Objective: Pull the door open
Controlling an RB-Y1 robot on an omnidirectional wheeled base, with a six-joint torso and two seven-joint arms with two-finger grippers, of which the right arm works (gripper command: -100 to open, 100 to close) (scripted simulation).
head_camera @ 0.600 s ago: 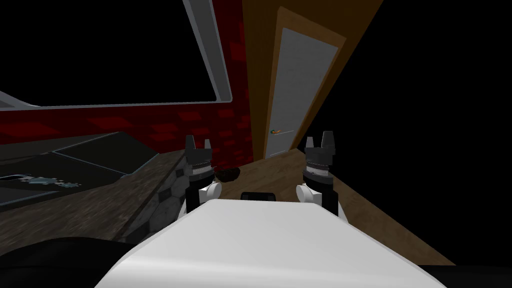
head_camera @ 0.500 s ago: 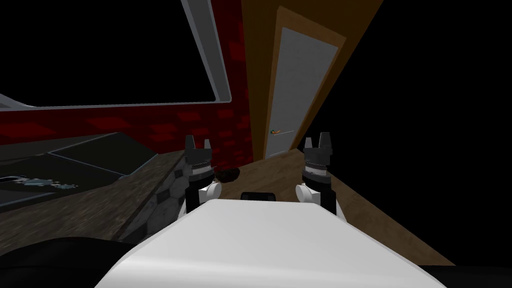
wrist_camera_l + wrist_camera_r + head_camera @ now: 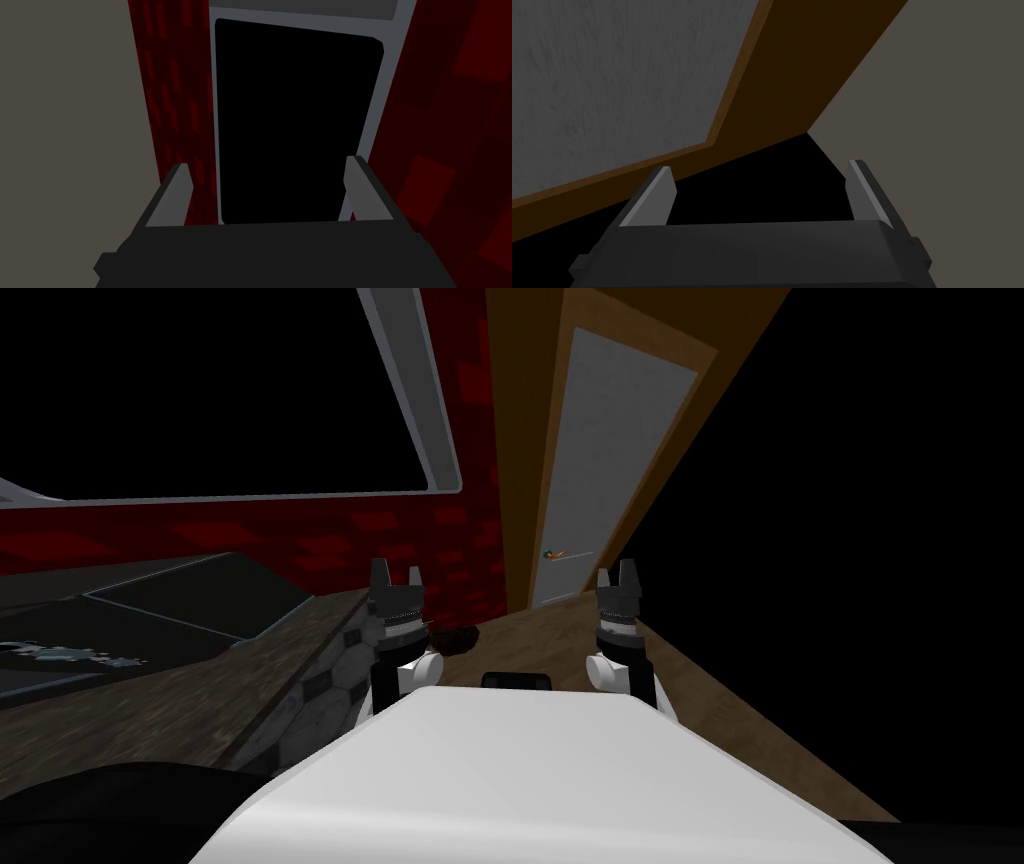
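1. The right gripper (image 3: 760,165) was wide open. Its two fingers (image 3: 652,195) stood about a third of the wrist view apart, with nothing held or touched. Between them lay a black area.
2. Beyond that gripper, the right wrist view showed the grey door (image 3: 612,85) and its brown frame (image 3: 752,100). Neither finger was in contact with either.
3. The left gripper (image 3: 266,161) was just as wide open and empty, both of its fingers (image 3: 172,195) clear. In the head view it was raised above the left side of the chest, level with the right one.
4. The door stood ahead across the wooden floor (image 3: 560,628), set within its frame, well apart from both grippers. Whether it was fully latched I could not tell.
5. Its handle (image 3: 562,554) sat low on the door's left edge, a thin bar with a small orange and green mark at one end. It was too small to read further.
6. Count: two grippers with two fingers each, one door, one handle, and one frame.
7. To the left were one red brick wall (image 3: 400,538), one grey window frame (image 3: 410,388) and one dark countertop (image 3: 200,678). One small dark object (image 3: 455,636) lay near the left gripper.
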